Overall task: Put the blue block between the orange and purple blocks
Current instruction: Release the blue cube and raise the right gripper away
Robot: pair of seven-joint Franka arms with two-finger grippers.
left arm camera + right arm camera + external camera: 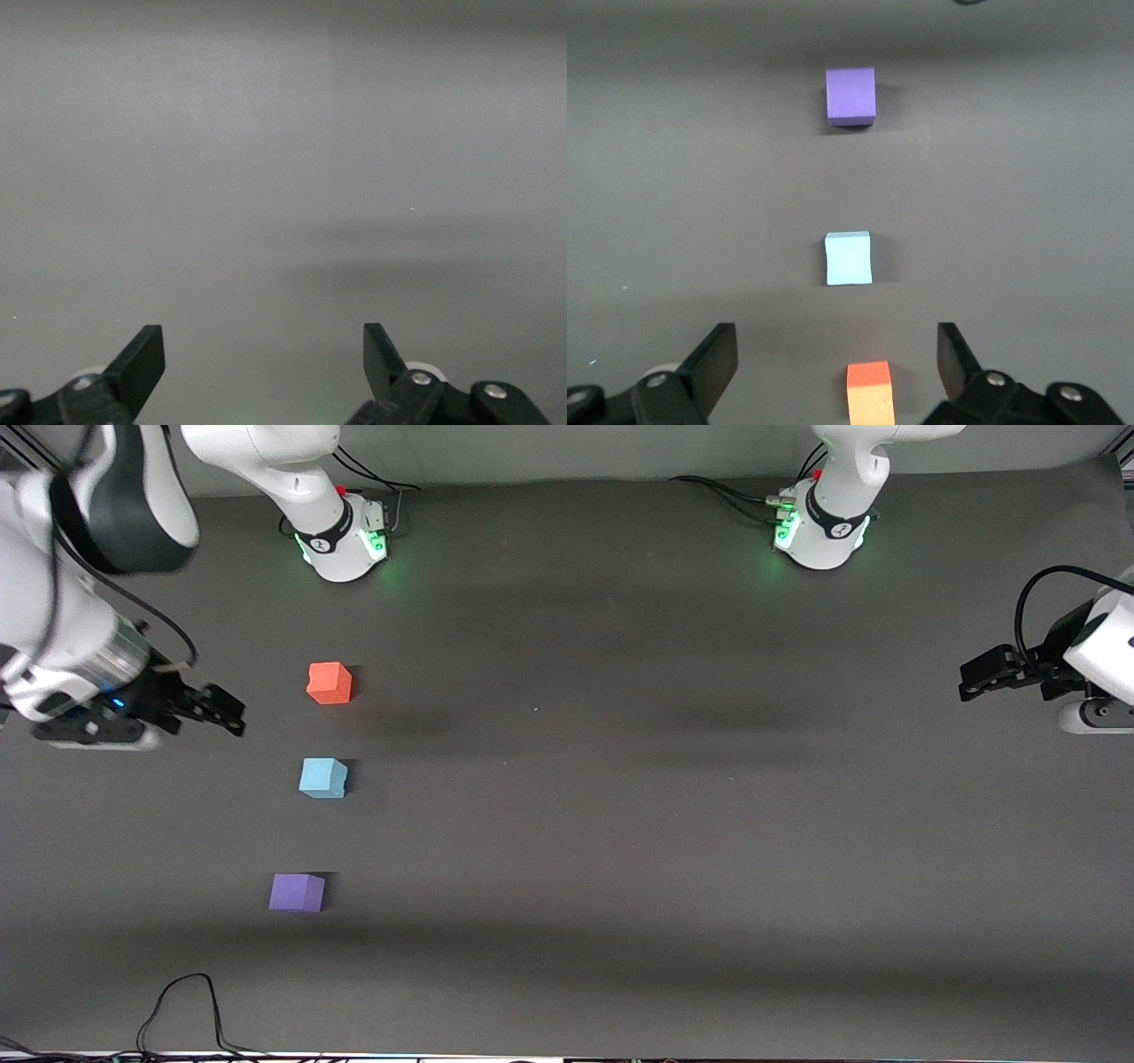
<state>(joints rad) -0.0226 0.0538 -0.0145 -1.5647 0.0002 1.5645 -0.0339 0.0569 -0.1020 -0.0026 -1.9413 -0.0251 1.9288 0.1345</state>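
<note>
Three small cubes stand in a row on the dark table toward the right arm's end. The orange block [330, 683] is farthest from the front camera, the blue block [322, 778] is in the middle, and the purple block [297, 892] is nearest. The right wrist view shows the same row: orange [868, 394], blue [849, 258], purple [850, 95]. My right gripper [232, 715] [837, 354] is open and empty, raised beside the orange and blue blocks and touching none. My left gripper [972, 680] [264, 354] is open and empty, waiting at the left arm's end of the table.
The two arm bases [341, 540] [819, 531] stand along the table's edge farthest from the front camera. A black cable [182, 1001] loops on the table edge nearest the front camera, near the purple block.
</note>
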